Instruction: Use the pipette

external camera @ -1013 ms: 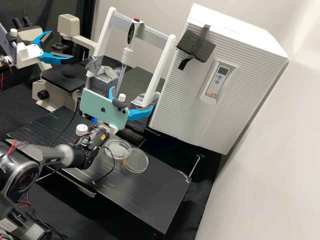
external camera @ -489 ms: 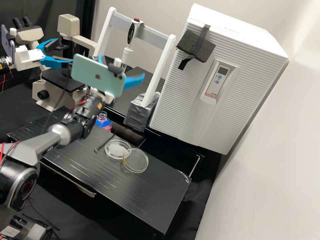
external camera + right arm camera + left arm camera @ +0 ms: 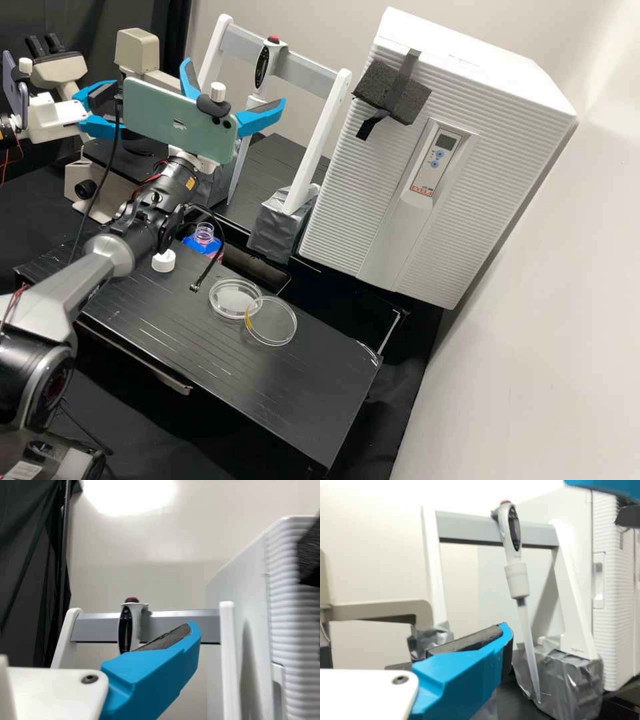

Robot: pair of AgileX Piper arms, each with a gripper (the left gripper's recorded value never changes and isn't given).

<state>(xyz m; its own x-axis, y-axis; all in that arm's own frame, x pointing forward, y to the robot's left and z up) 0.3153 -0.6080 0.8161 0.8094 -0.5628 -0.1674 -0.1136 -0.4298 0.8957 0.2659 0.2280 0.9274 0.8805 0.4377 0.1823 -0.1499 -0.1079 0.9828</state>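
Observation:
The pipette (image 3: 261,61) hangs upright by its head on the crossbar of a white rack (image 3: 319,133), its thin tip (image 3: 234,179) pointing down. My right gripper (image 3: 235,83), carrying a green phone, is raised just in front of the pipette's shaft with its blue fingers spread open and nothing between them. In the right wrist view one finger (image 3: 160,665) lies below the pipette head (image 3: 127,627). My left gripper (image 3: 110,107) stands open at the far left by the microscope. Its finger (image 3: 470,662) shows with the pipette (image 3: 517,575) farther off.
Two clear petri dishes (image 3: 233,297) (image 3: 272,321) lie on the black platform (image 3: 280,387). A small bottle of pink liquid (image 3: 205,239) and its white cap (image 3: 163,261) sit near the right arm. A microscope (image 3: 100,177) stands at the left, a large white appliance (image 3: 433,153) at the right.
The right arm has risen from low over the platform to the height of the pipette's shaft, uncovering the bottle. The left gripper has barely shifted.

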